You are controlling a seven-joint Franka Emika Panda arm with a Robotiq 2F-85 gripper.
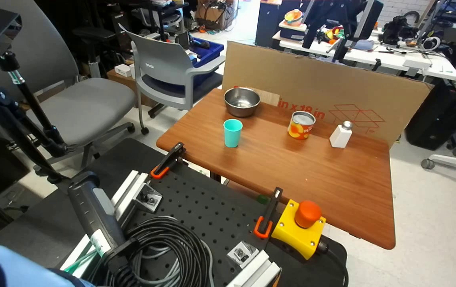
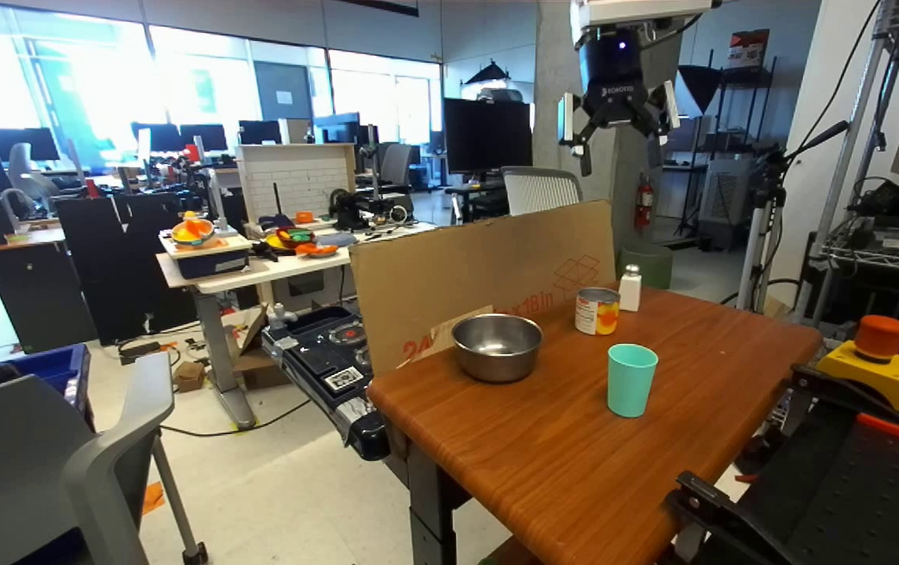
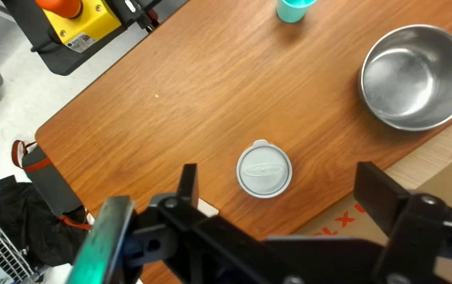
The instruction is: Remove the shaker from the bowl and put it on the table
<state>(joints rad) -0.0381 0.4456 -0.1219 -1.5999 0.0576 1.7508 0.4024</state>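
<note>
The white shaker with a metal top stands upright on the table near the cardboard, in both exterior views (image 1: 340,137) (image 2: 630,292). In the wrist view only a white edge of the shaker (image 3: 207,208) shows beside the left finger. The steel bowl (image 1: 242,104) sits at the table's far end from the shaker and holds nothing; it also shows in the other views (image 2: 498,361) (image 3: 403,83). The wooden table (image 1: 275,171) carries both. My gripper (image 2: 623,149) is high above the table, its fingers (image 3: 277,167) wide apart with nothing between them.
An orange can with a grey lid (image 1: 300,128) stands beside the shaker and lies below my fingers in the wrist view (image 3: 264,169). A teal cup (image 1: 232,133) stands near the bowl. Cardboard (image 1: 315,79) stands along the back edge. A yellow stop-button box (image 1: 299,229) sits by the front edge.
</note>
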